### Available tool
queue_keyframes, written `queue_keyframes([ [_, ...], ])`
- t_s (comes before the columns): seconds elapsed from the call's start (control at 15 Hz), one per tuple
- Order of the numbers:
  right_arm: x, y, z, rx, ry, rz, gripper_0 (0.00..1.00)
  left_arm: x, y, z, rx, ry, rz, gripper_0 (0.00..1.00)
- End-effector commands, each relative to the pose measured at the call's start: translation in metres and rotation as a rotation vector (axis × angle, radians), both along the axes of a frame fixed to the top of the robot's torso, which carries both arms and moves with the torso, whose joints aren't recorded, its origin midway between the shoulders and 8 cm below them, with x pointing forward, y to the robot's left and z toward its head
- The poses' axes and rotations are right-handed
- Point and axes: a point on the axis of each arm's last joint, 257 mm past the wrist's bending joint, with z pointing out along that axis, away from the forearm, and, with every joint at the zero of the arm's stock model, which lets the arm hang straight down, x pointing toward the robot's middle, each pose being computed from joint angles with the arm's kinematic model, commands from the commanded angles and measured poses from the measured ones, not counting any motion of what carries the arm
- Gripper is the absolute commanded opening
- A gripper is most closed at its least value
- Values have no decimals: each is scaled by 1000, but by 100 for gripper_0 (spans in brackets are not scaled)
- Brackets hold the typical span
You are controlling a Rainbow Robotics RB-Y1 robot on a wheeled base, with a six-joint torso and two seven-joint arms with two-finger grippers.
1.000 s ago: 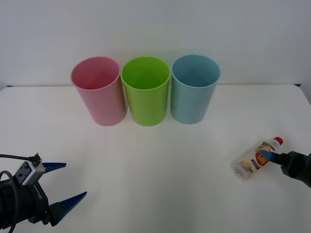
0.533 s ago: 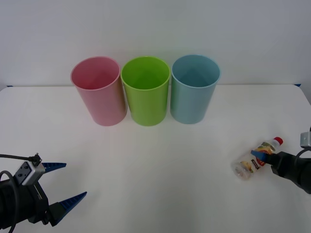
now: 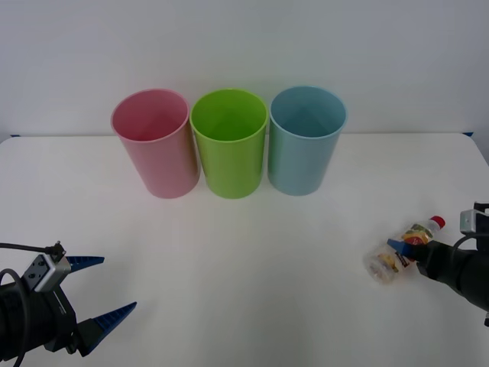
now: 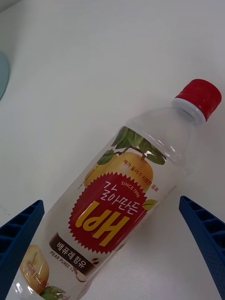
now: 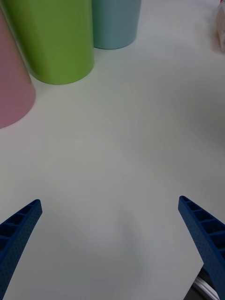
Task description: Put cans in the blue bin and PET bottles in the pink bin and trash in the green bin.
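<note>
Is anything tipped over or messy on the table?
Only the PET bottle: it lies on its side near the table's right edge, red cap on, nothing spilled. The right gripper is open around it. The pink bin, green bin and blue bin stand upright in a row.

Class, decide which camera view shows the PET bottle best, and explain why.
The right wrist view: the PET bottle lies large between the open right hand, its red cap and label plain. The front view shows it small, partly behind that hand. The left wrist view catches a blurred sliver at its edge.
</note>
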Motion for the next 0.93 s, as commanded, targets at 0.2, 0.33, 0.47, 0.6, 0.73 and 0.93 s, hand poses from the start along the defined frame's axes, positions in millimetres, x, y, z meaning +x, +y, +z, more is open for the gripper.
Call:
queue_keyframes([
  [0.2,7,6,-15,2,15,2,100,0,0,0,0,0,0,100],
  [0.33,13,10,-20,12,14,2,100,0,0,0,0,0,0,100],
  [0.47,17,13,-22,6,11,5,100,0,0,0,0,0,0,100],
  [0.6,17,13,-23,-4,13,7,100,0,0,0,0,0,0,100],
  [0.73,17,14,-25,-13,19,10,100,0,0,0,0,0,0,100],
  [0.93,16,15,-30,-31,32,16,100,0,0,0,0,0,0,100],
])
